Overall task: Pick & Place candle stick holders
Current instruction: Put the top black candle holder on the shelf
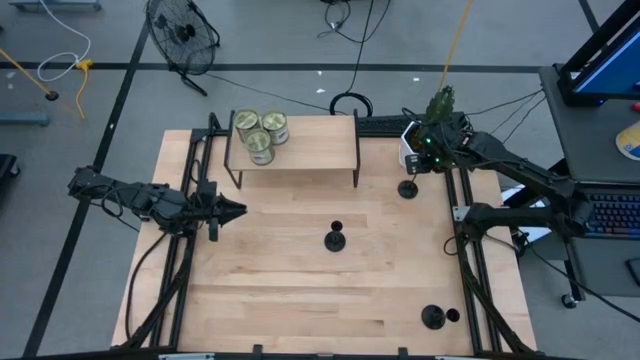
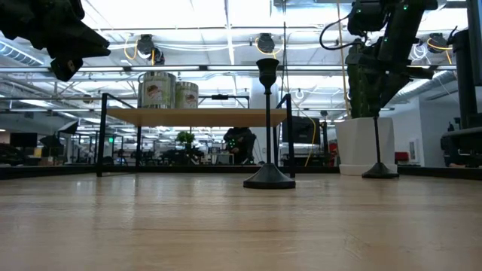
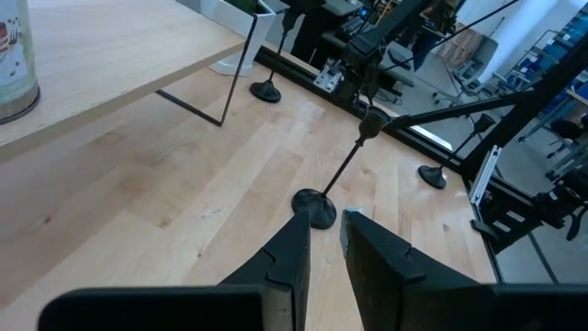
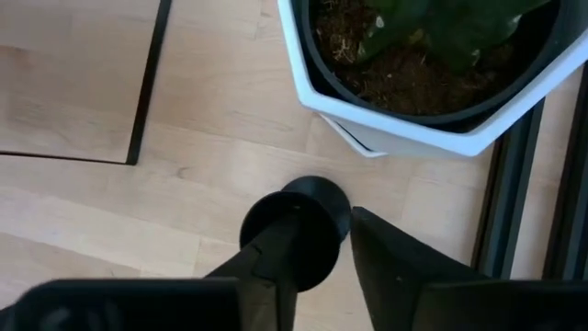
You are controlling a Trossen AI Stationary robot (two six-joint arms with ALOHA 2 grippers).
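Observation:
Three black candle stick holders stand upright on their round bases on the wooden table: one in the middle, one at the far right, one at the near right. My right gripper is at the cup of the far-right holder, pointing down, its fingers a little apart on either side of the rim. My left gripper hangs above the table's left side, pointing toward the middle holder, its fingers narrowly apart and empty.
A low wooden shelf on black legs stands at the far side with three greenish jars on it. A white pot with a plant stands right beside the far-right holder. Black frame rails run along both table sides.

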